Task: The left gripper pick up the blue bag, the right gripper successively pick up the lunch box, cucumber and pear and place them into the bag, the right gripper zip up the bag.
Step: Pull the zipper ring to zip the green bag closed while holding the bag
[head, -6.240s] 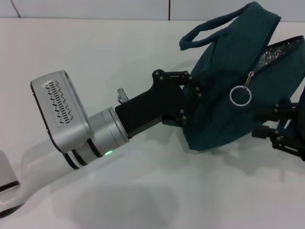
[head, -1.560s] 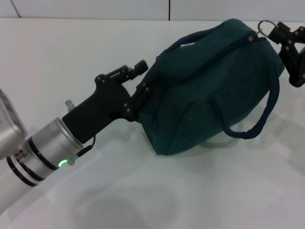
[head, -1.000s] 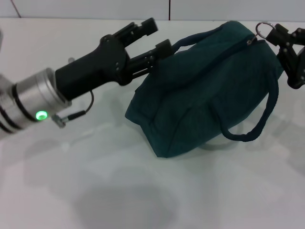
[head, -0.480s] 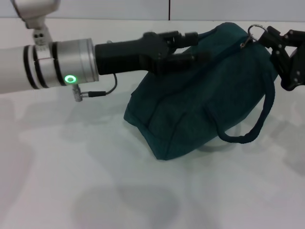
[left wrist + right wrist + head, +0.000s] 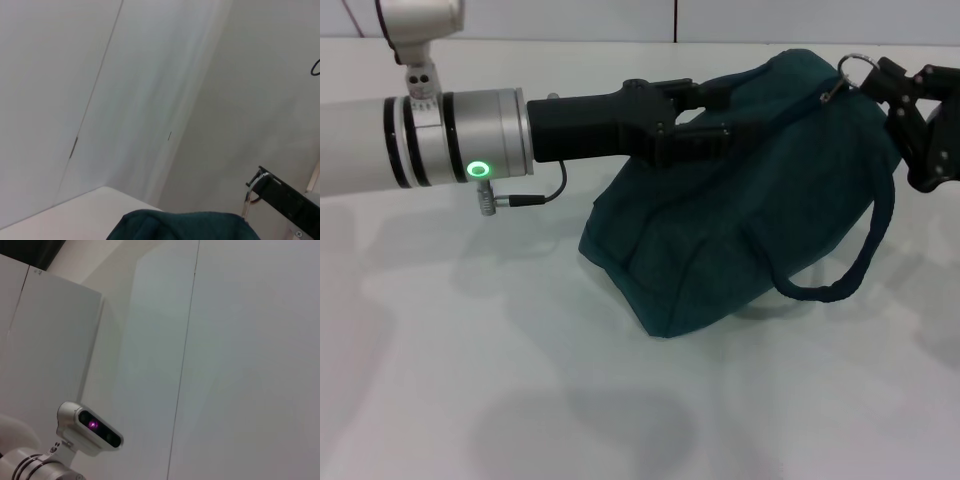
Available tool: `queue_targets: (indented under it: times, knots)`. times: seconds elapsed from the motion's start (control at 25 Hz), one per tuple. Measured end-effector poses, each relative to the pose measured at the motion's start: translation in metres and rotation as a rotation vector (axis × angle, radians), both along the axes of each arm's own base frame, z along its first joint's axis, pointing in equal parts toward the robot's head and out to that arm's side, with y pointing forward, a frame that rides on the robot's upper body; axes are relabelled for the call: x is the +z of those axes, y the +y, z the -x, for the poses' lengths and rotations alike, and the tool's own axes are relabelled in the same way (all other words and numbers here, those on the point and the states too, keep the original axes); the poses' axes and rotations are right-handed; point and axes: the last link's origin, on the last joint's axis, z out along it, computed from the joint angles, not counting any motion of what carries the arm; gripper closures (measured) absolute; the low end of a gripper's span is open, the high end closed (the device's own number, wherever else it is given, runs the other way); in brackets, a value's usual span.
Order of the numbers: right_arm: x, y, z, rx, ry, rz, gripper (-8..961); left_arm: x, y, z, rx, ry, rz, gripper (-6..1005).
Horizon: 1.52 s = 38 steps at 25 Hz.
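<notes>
1. Now the desk (image 5: 520, 380) carries one blue bag (image 5: 740, 230), lying tilted with its lower corner on the surface, zipper apparently run shut to the right end, one loop handle (image 5: 840, 270) hanging down the near side.
2. Compared with a second and a half ago, the left tool (image 5: 705, 115) has let go of the bag's left end, lifted and swung level across the bag's upper edge; its fingers now lie well apart along the fabric, and whether they pinch anything I cannot tell.
3. That release suggests the zipping step is about finished.
4. One right tool (image 5: 880, 80) sits at the bag's top right corner, closed on the single metal ring pull (image 5: 853, 62).
5. Counted: two tools, one bag, one ring; no lunch box, cucumber or pear shows, presumably inside.
</notes>
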Motion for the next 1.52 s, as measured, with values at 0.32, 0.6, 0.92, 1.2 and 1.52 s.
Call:
queue_targets:
  times: [0.32,0.6,0.92,1.2,1.52]
  knots:
    - [-0.001,-0.001,0.000,0.000,0.002,0.005,945,-0.002,-0.003,0.004,-0.028,0.018,-0.024,409]
    - [-0.002,-0.003,0.000,0.005,0.006,0.010,945,-0.010,-0.011,0.007,-0.075,0.014,-0.047,545]
    - [-0.003,-0.004,0.001,0.010,0.012,0.023,946,-0.011,-0.014,0.012,-0.103,0.027,-0.083,737]
    - [-0.012,-0.009,0.009,0.048,0.019,0.067,946,-0.005,-0.021,0.022,-0.129,0.043,-0.087,905]
    - [-0.006,-0.007,0.004,0.000,0.069,0.040,946,0.010,-0.033,0.038,-0.185,0.033,-0.133,948]
